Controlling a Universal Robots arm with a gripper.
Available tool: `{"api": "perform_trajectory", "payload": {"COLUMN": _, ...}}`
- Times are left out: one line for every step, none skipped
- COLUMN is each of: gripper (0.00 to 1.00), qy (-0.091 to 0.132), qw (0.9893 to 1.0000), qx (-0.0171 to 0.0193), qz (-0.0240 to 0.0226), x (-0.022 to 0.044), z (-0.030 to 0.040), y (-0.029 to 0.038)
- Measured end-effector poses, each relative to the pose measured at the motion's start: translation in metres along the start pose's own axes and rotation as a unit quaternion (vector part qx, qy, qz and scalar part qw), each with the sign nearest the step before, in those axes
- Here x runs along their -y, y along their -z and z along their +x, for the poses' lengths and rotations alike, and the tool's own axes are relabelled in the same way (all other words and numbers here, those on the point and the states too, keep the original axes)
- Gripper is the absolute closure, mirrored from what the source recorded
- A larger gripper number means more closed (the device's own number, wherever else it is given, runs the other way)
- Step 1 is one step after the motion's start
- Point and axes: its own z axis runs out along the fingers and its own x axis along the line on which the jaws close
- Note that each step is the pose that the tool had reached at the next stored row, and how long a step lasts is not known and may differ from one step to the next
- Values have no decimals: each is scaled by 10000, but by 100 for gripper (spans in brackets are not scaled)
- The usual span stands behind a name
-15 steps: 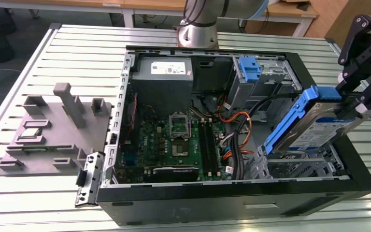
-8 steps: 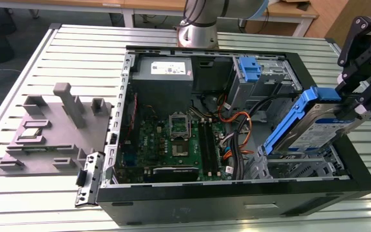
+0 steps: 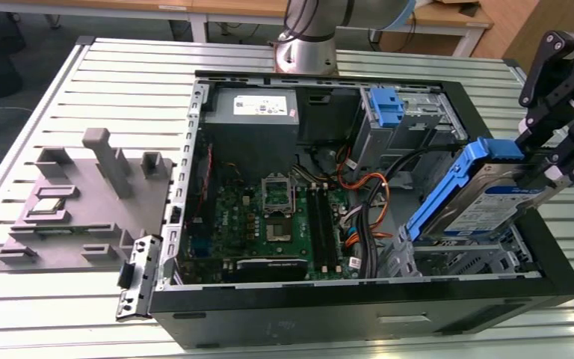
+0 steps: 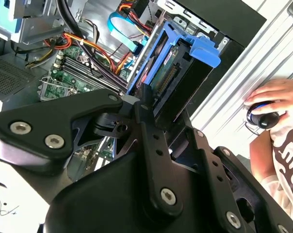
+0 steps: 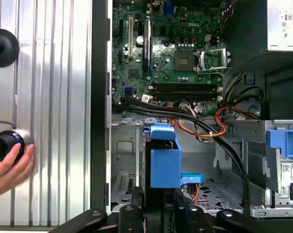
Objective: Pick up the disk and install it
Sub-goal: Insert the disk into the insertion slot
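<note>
- The black linkage gripper (image 3: 541, 170) pinches the upper end of the flat, rectangular, silver-grey metal disk (image 3: 492, 202), which has a blue-and-white label and blue plastic side rails.
- The disk stands tilted at the exterior view's right of the open black computer case (image 3: 367, 318). Its lower end is down at the bare metal drive cage (image 3: 466, 258); I cannot tell whether they touch.
- In both wrist views the disk (image 4: 166, 73) (image 5: 163, 155) reaches out from the gripper (image 4: 146, 104) (image 5: 158, 206) towards the cage.
- It looks stiff and dense, heavy for its size, with smooth faces that may slip, and probably sensitive to knocks.
- The metal body seems the safest place to hold, since the plastic rails likely flex.
- A bundle of orange and black cables (image 3: 367, 191) lies just beside the cage and could snag.
</note>
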Motion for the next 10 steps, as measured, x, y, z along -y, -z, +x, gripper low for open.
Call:
{"api": "perform_trajectory", "payload": {"gripper": 65, "qy": -1, "qw": 10000, "qx": -1, "qz": 0, "x": 0, "z": 0, "y": -4}}
{"api": "perform_trajectory", "payload": {"gripper": 65, "qy": -1, "qw": 10000, "qx": -1, "qz": 0, "x": 0, "z": 0, "y": -6}}
{"api": "perform_trajectory", "payload": {"gripper": 65, "qy": -1, "qw": 10000, "qx": -1, "qz": 0, "x": 0, "z": 1, "y": -8}}
{"api": "perform_trajectory", "payload": {"gripper": 65, "qy": -1, "qw": 10000, "qx": 0, "qz": 0, "x": 0, "z": 1, "y": -11}}
{"api": "perform_trajectory", "payload": {"gripper": 65, "qy": -1, "qw": 10000, "qx": 0, "qz": 0, "x": 0, "z": 1, "y": -15}}
{"api": "perform_trajectory", "payload": {"gripper": 65, "qy": -1, "qw": 10000, "qx": 0, "qz": 0, "x": 0, "z": 1, "y": -19}}
{"api": "perform_trajectory", "payload": {"gripper": 65, "qy": -1, "qw": 10000, "qx": 0, "qz": 0, "x": -1, "z": 1, "y": -25}}
{"api": "perform_trajectory", "payload": {"gripper": 65, "qy": -1, "qw": 10000, "qx": 0, "qz": 0, "x": -1, "z": 2, "y": -30}}
{"api": "perform_trajectory", "payload": {"gripper": 65, "qy": -1, "qw": 10000, "qx": 0, "qz": 0, "x": -2, "z": 2, "y": -34}}
{"api": "perform_trajectory", "payload": {"gripper": 65, "qy": -1, "qw": 10000, "qx": 0, "qz": 0, "x": -2, "z": 2, "y": -36}}
